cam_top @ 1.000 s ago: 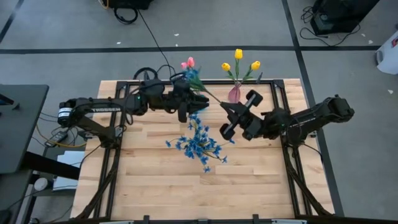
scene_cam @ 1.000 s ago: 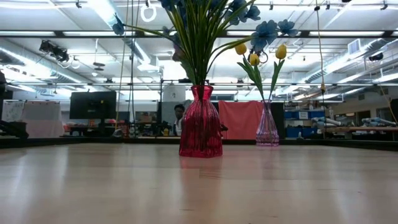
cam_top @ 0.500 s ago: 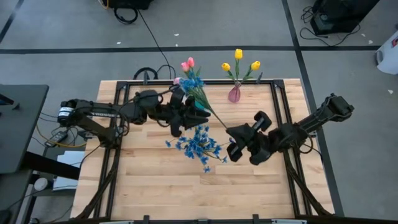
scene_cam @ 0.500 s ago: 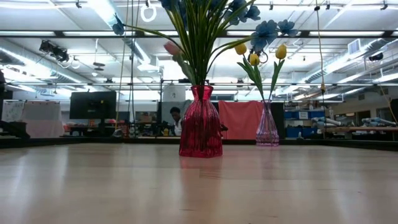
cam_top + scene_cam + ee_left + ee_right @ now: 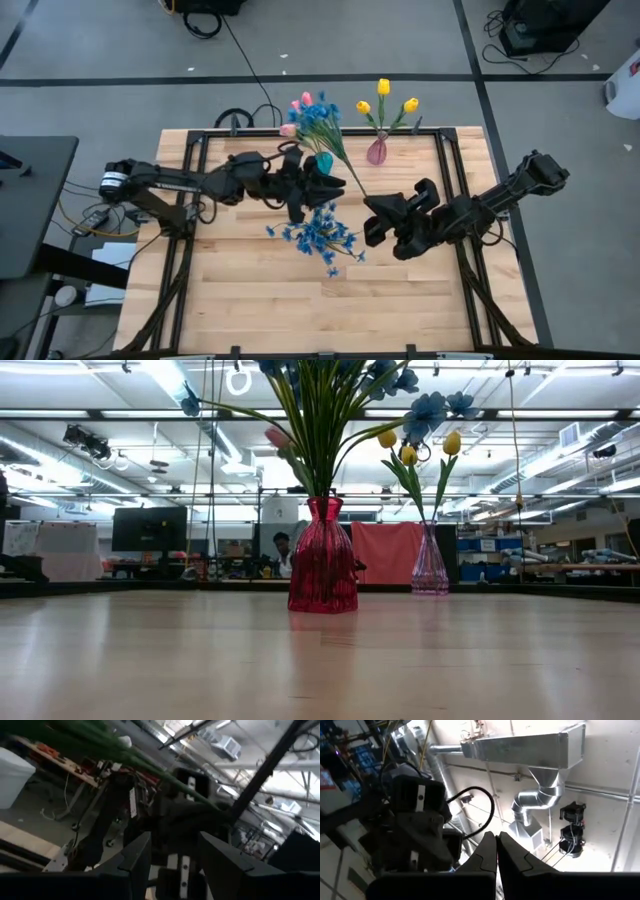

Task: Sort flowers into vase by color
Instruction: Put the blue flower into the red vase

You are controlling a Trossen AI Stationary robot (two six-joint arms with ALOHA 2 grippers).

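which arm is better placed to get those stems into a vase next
Left, probably. The left gripper is at the bunch of flowers angled over the table's far side, next to the blue flowers in the middle. The right gripper is shut, holding the stem ends.

Hidden or unclear from my station: red vase (image 5: pixel 323 556), blue sprays (image 5: pixel 330 380) cut off by the low view's upper edge; from above their blooms cover that vase completely. Left gripper (image 5: pixel 330 186): I cannot make out what its fingers meet among the stems. Green stems (image 5: pixel 125 757) in the left wrist view: blurred, colour of blooms unreadable. Person (image 5: pixel 283 553) behind the vase: mostly hidden.
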